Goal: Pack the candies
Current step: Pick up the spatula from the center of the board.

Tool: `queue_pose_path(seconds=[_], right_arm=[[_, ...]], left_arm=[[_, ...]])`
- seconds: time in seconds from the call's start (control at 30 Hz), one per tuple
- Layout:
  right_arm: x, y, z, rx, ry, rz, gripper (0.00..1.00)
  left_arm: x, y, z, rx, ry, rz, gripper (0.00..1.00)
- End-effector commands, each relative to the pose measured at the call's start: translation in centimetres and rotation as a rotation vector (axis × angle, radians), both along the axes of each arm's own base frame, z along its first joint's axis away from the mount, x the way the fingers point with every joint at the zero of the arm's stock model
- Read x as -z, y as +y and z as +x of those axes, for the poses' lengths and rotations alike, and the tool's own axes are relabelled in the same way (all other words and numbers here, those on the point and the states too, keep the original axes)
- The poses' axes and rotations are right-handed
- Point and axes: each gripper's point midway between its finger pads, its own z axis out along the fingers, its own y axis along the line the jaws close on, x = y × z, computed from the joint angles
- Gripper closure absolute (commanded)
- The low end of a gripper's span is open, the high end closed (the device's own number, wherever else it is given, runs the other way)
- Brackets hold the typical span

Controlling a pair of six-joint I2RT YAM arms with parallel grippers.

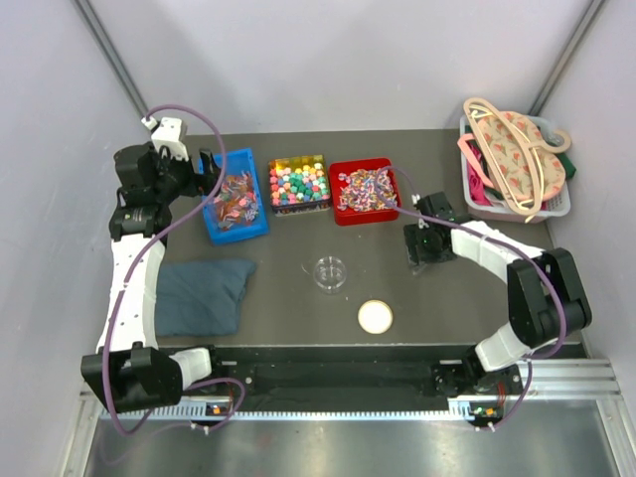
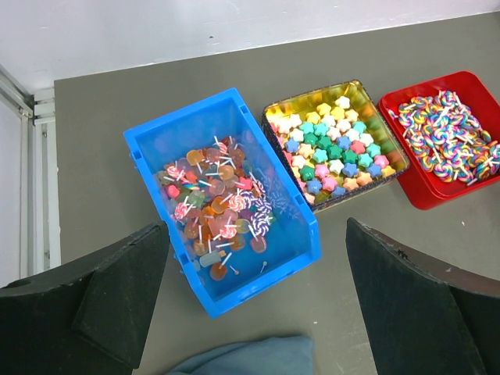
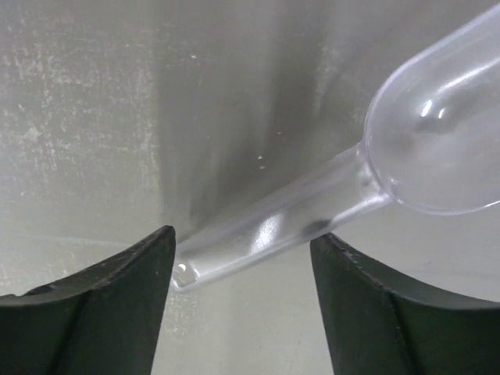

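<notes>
The candies lie in three containers at the back: lollipops point(image 2: 219, 207) in a blue bin point(image 1: 236, 231), star-shaped sweets point(image 2: 332, 144) in a yellow tray point(image 1: 298, 183), and rainbow swirl candies point(image 2: 453, 133) in a red bin point(image 1: 364, 191). My left gripper point(image 2: 256, 230) hangs wide open above the blue bin's far left corner, holding nothing. My right gripper point(image 3: 242, 234) is low over the table right of the red bin. Its jaws stand on either side of the handle of a clear plastic scoop point(image 3: 422, 141) that lies flat on the table; a gap still shows.
A clear round dish point(image 1: 330, 271) and a small cream lid point(image 1: 375, 316) sit mid-table. A blue-grey cloth pouch point(image 1: 204, 295) lies at the front left. A grey basket point(image 1: 556, 204) with hangers and a patterned bag stands at the back right.
</notes>
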Motion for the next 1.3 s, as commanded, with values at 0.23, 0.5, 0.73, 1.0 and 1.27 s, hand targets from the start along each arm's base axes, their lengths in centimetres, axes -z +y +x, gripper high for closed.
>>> queue_pose_path(seconds=[0.23,0.5,0.73,1.0,1.27], right_arm=[[-1.7,0.8,0.7,-0.087,-0.068,-0.020,0.48],[-1.7,0.2,-1.0,-0.158,-0.012,-0.048,0.58],[-1.9,0.0,-1.8,-0.209,-0.029,-0.053,0.59],[-1.1,-1.2,-3.1,-0.300,-0.013,-0.099,0.60],[-2.4,-2.8,-2.8,-0.316,-0.081,-0.110,0.52]], left_arm=[[-1.4,-0.1,0.1,0.007,-0.061,0.013,0.01],[-1.9,-0.2,-0.6,0.009,-0.071,0.021,0.01],[-2.2,-0.5,-1.1,0.023,-0.075,0.008,0.01],[-2.2,-0.9,-1.4,0.034,-0.073,-0.005,0.01],[-2.1,-1.0,-1.5,0.037,-0.070,-0.011,0.01]])
